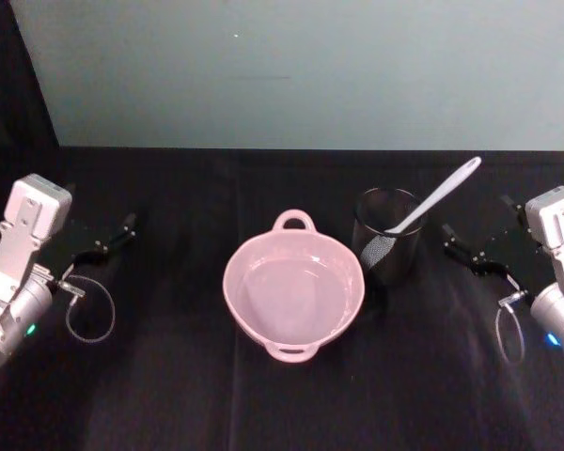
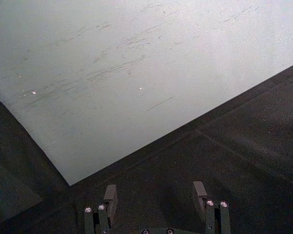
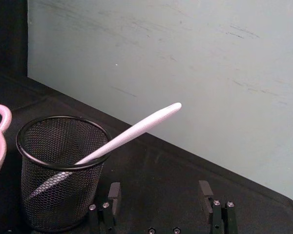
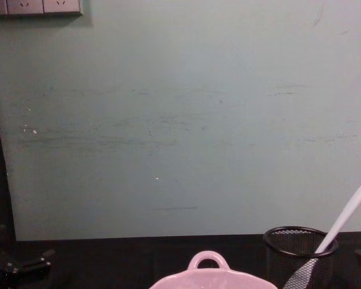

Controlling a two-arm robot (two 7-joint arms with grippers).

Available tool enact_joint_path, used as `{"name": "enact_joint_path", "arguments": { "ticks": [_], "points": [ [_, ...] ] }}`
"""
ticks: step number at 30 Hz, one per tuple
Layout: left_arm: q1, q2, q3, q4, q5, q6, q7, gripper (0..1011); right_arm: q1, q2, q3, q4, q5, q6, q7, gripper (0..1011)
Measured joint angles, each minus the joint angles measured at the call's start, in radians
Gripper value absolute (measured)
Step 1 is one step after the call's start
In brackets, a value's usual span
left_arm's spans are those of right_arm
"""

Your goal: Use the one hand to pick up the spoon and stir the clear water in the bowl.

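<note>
The left tool (image 2: 155, 195) sits parked at the left edge of the black tabletop (image 1: 169, 376), its fingers spread wide with nothing between them. The pale pink bowl (image 1: 227, 287) stands at the centre of the tabletop, loop handle toward the wall, and the clear water (image 1: 296, 301) lies low inside it. Just beside the bowl, on its right, stands the black mesh cup (image 1: 404, 256). The white spoon (image 1: 437, 197) leans in this cup, blade down inside and resting against the mesh, handle rising over the rim and slanting up toward the right. The right tool (image 3: 159, 191) waits near the cup on its right side, fingers wide apart and empty, pointed toward the wall. The spoon is judged to be light, stiff and smooth plastic, so it may slip or pivot in a loose grip. Take hold on the exposed handle, well above the cup rim and below the tip, with the fingers across the narrow shaft. Lift along the slant, since the light cup may tip or drag if the blade catches the mesh
</note>
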Motion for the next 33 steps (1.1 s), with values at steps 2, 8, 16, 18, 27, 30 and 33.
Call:
{"name": "enact_joint_path", "arguments": {
  "ticks": [2,8,16,18,27,30,33],
  "points": [
    [0.0,0.0,0.0,0.0,0.0,0.0,0.0,1011,0.0,0.0,0.0,0.0,0.0,0.0,0.0,1003],
    [0.0,0.0,0.0,0.0,0.0,0.0,0.0,1011,0.0,0.0,0.0,0.0,0.0,0.0,0.0,1003],
    [0.0,0.0,0.0,0.0,0.0,0.0,0.0,1011,0.0,0.0,0.0,0.0,0.0,0.0,0.0,1003],
    [0.0,0.0,0.0,0.0,0.0,0.0,0.0,1011,0.0,0.0,0.0,0.0,0.0,0.0,0.0,1003],
    [0.0,0.0,0.0,0.0,0.0,0.0,0.0,1011,0.0,0.0,0.0,0.0,0.0,0.0,0.0,1002],
    [0.0,0.0,0.0,0.0,0.0,0.0,0.0,1011,0.0,0.0,0.0,0.0,0.0,0.0,0.0,1003],
    [0.0,0.0,0.0,0.0,0.0,0.0,0.0,1011,0.0,0.0,0.0,0.0,0.0,0.0,0.0,1003]
  ]
}}
